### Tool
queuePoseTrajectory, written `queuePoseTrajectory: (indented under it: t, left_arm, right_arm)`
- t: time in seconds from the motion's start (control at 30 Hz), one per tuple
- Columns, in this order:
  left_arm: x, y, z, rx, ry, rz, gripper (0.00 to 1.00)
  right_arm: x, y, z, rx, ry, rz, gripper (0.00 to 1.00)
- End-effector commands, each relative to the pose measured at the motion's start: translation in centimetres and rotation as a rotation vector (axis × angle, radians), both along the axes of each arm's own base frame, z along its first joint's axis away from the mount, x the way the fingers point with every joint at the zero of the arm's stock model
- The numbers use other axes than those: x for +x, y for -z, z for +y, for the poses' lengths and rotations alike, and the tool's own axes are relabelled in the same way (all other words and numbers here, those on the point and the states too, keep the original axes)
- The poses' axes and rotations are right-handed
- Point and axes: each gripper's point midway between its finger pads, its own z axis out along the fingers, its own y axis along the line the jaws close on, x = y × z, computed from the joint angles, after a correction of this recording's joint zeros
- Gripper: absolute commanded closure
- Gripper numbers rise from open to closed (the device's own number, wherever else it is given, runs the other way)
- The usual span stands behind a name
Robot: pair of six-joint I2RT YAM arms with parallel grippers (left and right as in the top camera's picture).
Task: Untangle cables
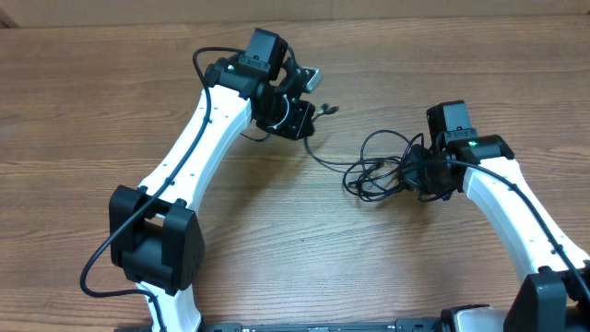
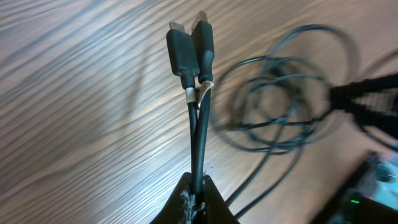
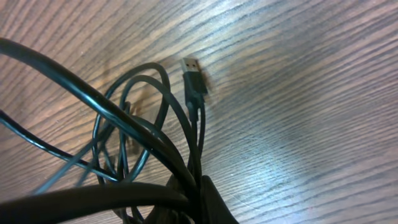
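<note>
Wood-grain table (image 1: 83, 111) carries tangled cables (image 1: 376, 168), pinched by left tool (image 2: 198, 198) and right tool (image 3: 200, 193).

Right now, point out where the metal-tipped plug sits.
In the right wrist view, the metal-tipped plug stands just above the right gripper, which is shut on its cord, at the right edge of the tangled cable loops.

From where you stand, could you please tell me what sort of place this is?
Probably a robotics lab workbench: a wood-grain table, a white-and-black left arm and a matching right arm based at one edge, and a tangle of thin black cables lying between them.
</note>
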Motion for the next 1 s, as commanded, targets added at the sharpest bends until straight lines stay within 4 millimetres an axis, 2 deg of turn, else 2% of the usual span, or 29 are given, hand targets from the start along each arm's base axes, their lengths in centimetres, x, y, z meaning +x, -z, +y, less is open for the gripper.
queuePoseTrajectory:
  t: [0.0, 0.1, 0.3, 0.47, 0.6, 0.83, 0.97]
  left_arm:
    - [2.6, -0.3, 5.6, 0.173, -0.132, -0.078, 0.96]
    - [3.7, -0.8, 9.0, 0.173, -0.212, -0.077, 0.96]
    - [5.6, -3.5, 17.1, 0.159, -0.416, -0.124, 0.96]
    - [5.7, -6.1, 23.7, 0.150, -0.588, -0.172, 0.96]
    - [5.4, -7.3, 28.1, 0.122, -0.747, -0.165, 0.96]
    - [5.1, -8.1, 32.4, 0.025, -0.902, -0.142, 0.96]
    - [5.4, -8.3, 32.8, 0.014, -0.930, -0.148, 0.96]
  right_arm:
    - [-0.1, -0.2, -1.0, -0.046, 0.021, 0.004, 0.96]
    - [-0.5, 0.0, -1.9, -0.092, 0.033, 0.021, 0.96]
    - [-0.8, 0.0, -2.3, -0.118, 0.038, 0.031, 0.93]
    - [-0.7, 0.0, -2.3, -0.118, 0.039, 0.028, 0.92]
    - [-0.7, 0.0, -2.3, -0.118, 0.039, 0.028, 0.92]
    - [-0.7, 0.0, -2.3, -0.118, 0.039, 0.028, 0.93]
    - [-0.7, 0.0, -2.3, -0.118, 0.039, 0.028, 0.93]
